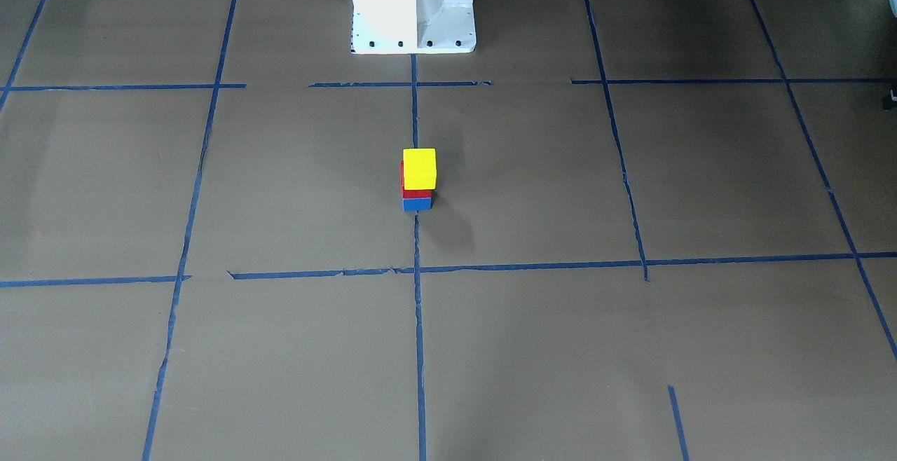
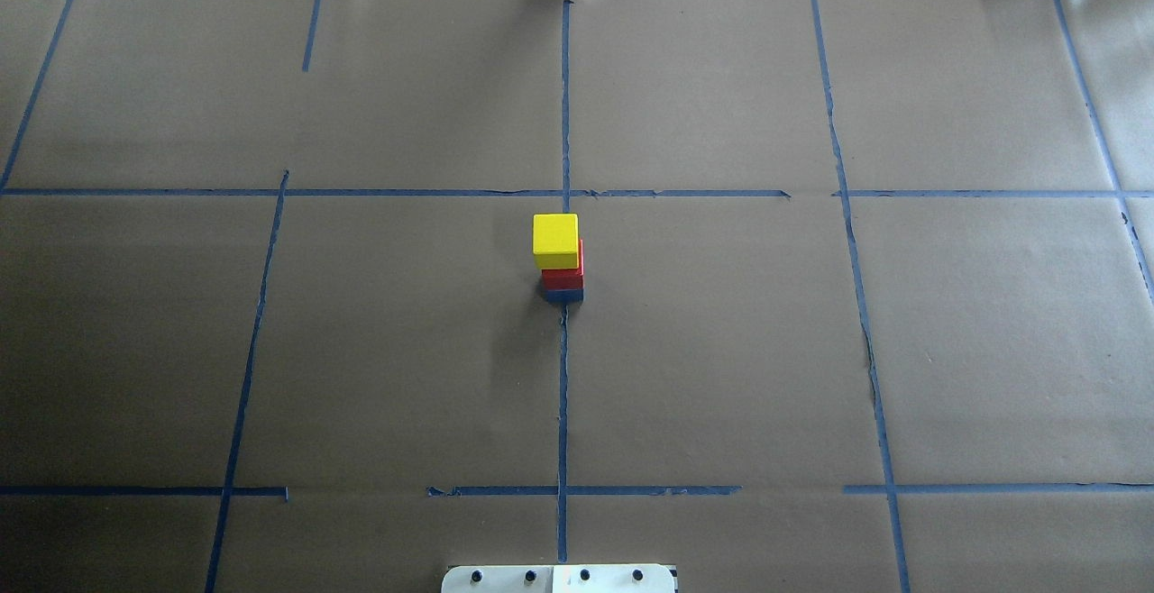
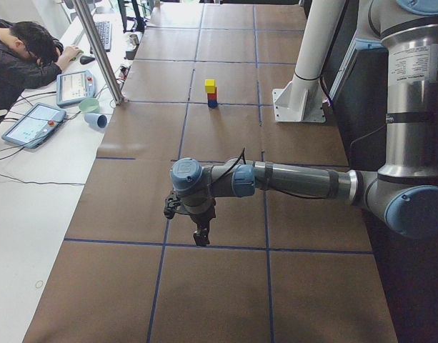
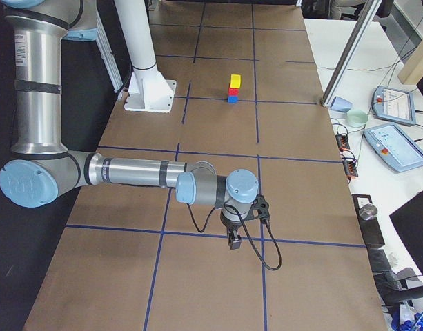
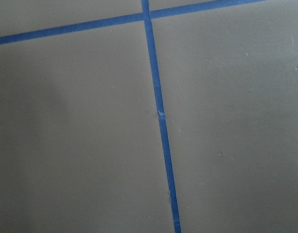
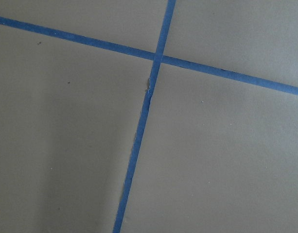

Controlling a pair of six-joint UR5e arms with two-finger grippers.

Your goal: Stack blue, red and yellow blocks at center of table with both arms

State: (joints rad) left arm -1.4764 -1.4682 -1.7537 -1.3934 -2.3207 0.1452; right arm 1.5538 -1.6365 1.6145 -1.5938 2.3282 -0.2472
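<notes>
- Since the yellow block (image 1: 419, 168) is sitting on the red block (image 1: 417, 193), which is sitting on the blue block (image 1: 417, 203), the stack is reading to me as finished. It is standing on the counter (image 1: 280, 202) right on the centre tape line (image 1: 418, 321), well out in front of the white pedestal (image 1: 413, 5).
- The yellow cube is overhanging slightly toward the robot's left, so a strip of red is showing beside it. The tower is looking upright all the same.
- The left arm (image 3: 297, 180) is reaching over the counter far from the blocks, with the left pincer (image 3: 201, 236) pointing down at bare paper. This is probably a parked pose, keeping clear of the stack.
- The right arm (image 4: 135, 171) is mirroring it at the other end, with the right pincer (image 4: 233, 240) hanging well above a tape line.
- Only the side views are catching the pincers, so I cannot tell whether either is spread or pressed together. Nothing is showing between the tips of either.
- The front-facing and overhead views are revealing the offset of the cubes but only a sliver of the left arm.
- Both wrist cameras are looking at nothing but paper and tape crossings – no blocks.
- The left side view alone is showing a person (image 3: 18, 57) leaning over a desk beyond the counter.
</notes>
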